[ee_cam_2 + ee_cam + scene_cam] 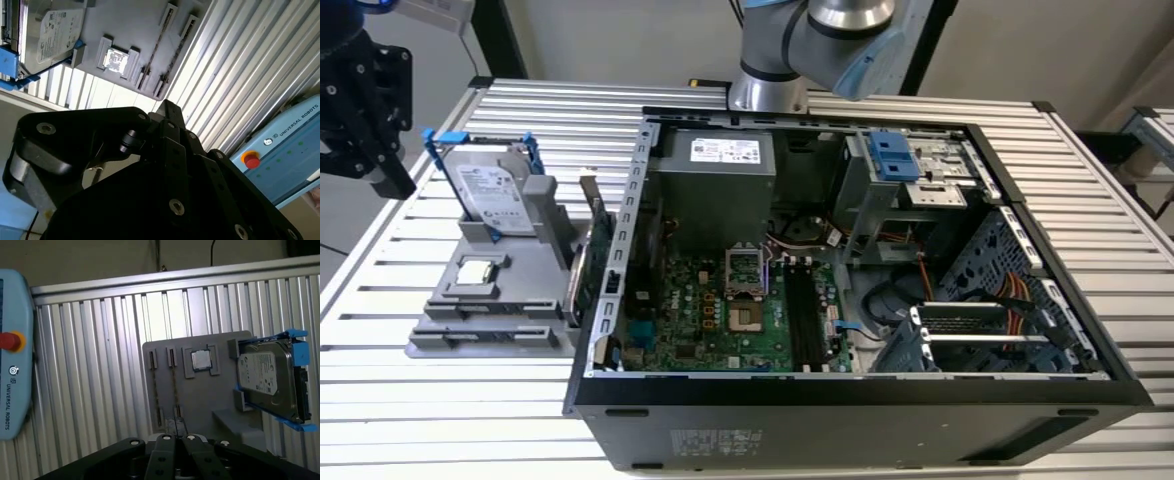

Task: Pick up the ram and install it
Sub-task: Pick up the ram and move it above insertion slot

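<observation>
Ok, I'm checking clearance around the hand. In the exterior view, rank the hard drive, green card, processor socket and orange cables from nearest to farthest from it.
The hand hangs at the exterior view's left.
1. hard drive, upright on the gray holder
2. green card, just outside the case
3. processor socket, mid-case
4. orange cables, the exterior view's right

Table [520, 110]: open case [854, 420] lying at centre and the exterior view's right, arm base [767, 90] behind it, holder [494, 335] just beside it on the exterior view's left, card [587, 270] upright between holder and case. On holder: hard drive [494, 195] standing at the rear, chip [478, 270] flat in a recess before it. In case: motherboard [700, 320] on the floor, power supply [720, 165] behind it, drive cage [921, 170] at the rear on the exterior view's right; gripper [175, 439] over the table edge beyond the holder, apart from it.
</observation>
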You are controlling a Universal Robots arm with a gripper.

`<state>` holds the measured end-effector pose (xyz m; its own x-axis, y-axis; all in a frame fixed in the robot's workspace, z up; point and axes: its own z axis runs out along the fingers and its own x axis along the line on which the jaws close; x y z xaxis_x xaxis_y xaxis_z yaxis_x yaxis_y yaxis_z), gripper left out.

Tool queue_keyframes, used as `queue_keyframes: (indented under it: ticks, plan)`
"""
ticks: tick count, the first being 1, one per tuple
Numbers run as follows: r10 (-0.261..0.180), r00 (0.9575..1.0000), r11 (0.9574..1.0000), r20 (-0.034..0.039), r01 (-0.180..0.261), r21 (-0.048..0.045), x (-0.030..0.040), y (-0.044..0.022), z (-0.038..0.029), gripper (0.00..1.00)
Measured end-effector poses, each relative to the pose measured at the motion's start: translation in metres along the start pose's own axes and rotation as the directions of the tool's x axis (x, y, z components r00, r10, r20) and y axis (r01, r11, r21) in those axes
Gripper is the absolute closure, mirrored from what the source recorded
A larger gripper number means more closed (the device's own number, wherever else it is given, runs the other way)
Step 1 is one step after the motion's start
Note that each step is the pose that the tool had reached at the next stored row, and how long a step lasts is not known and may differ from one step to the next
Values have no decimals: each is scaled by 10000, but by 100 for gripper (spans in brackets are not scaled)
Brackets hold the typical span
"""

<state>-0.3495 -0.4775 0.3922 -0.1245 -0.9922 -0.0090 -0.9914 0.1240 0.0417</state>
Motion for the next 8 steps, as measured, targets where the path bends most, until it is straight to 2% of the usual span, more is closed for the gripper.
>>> queue_keyframes:
  ticks: [8]
  plan:
    - [-348,9994,9994,-14,348,-2,0,0,1,100]
